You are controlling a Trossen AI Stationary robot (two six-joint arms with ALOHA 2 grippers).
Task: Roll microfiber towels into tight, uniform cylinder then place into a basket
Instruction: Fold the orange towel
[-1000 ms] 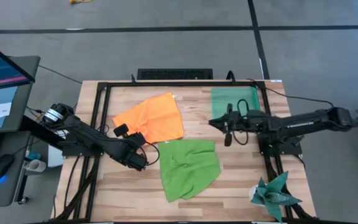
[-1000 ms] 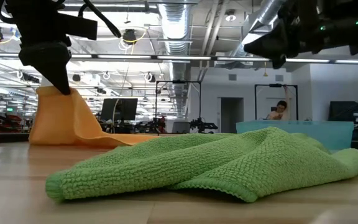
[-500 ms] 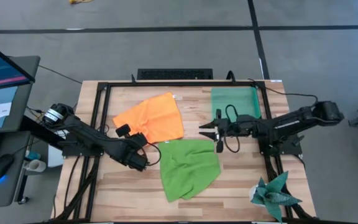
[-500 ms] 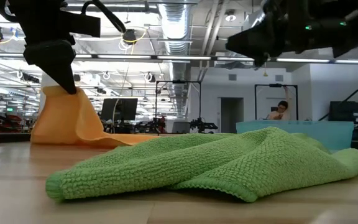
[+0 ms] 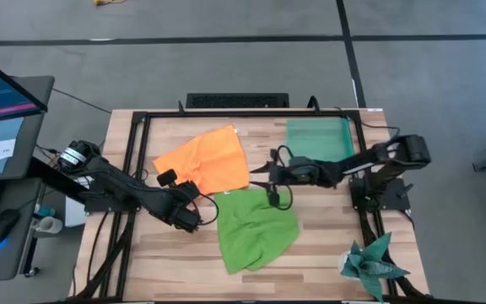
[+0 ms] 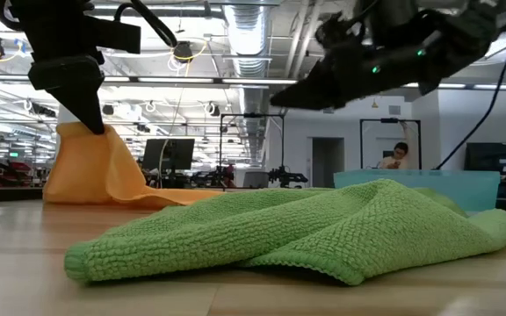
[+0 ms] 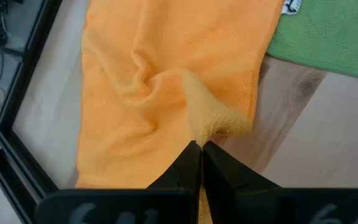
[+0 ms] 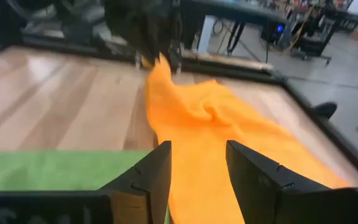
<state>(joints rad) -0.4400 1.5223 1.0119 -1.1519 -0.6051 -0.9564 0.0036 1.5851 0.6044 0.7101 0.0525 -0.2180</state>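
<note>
1. Our left hand [image 7: 199, 149] pinches the orange towel's [image 5: 205, 160] near corner, lifting it off the surface.
2. Our right hand [image 8: 197, 165], fingers spread, hovers by the opposite edge.
3. Next we should grip there and start rolling; the basket [image 5: 317, 138] waits beyond.

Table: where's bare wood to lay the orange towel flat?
Bare: the strip between the green towel and the potted plant, and the near-left corner of the table behind the left gripper. Crowded: the middle, where the orange towel, green towel and right gripper meet.
</note>
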